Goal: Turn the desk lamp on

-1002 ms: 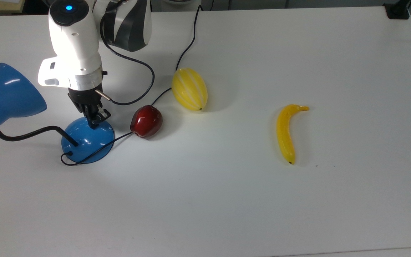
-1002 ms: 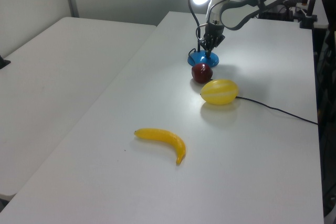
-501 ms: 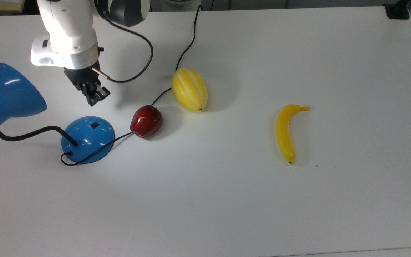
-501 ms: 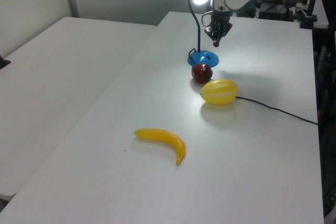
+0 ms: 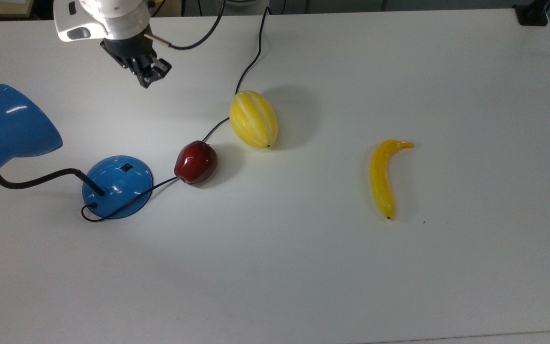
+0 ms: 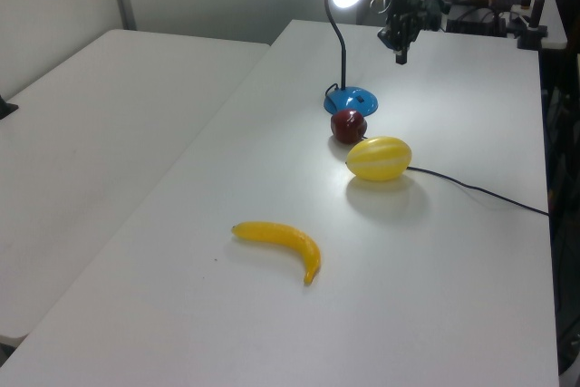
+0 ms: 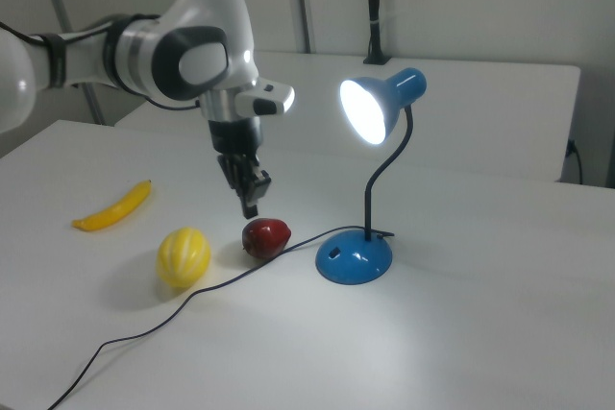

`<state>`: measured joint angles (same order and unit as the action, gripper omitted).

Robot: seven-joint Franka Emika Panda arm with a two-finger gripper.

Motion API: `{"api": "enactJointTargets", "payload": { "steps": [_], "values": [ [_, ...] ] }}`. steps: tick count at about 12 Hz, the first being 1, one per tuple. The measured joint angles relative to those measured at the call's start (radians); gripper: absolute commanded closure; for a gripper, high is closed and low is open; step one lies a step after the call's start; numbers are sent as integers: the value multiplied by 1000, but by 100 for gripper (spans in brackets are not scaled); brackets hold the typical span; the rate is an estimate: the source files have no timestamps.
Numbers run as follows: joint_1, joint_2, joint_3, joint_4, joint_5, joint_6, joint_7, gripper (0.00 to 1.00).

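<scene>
Glossy blue lamp (image 7: 370, 184), cone shade lit, domed base well in from the table's (image 5: 303, 267) edge; gripper (image 5: 150, 76) hangs above, jaws closed, empty.

Red apple (image 5: 195, 162), yellow melon (image 5: 253, 119), banana (image 5: 384, 177) on white table (image 5: 399, 286).

Top overhead; left, right views oblique, opposing.
</scene>
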<state>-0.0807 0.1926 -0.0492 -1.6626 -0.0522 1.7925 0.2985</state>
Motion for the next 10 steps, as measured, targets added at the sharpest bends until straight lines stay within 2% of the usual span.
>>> {"api": "enactJointTargets", "payload": {
  "steps": [1, 2, 5, 10],
  "values": [
    [6, -23, 0, 0, 17, -36, -23, 12],
    [8, -55, 0, 0, 36, -78, -64, 0],
    [21, -119, 1, -1, 48, -185, -183, 0],
    [39, -143, 1, -1, 48, -220, -201, 0]
  ]
}}
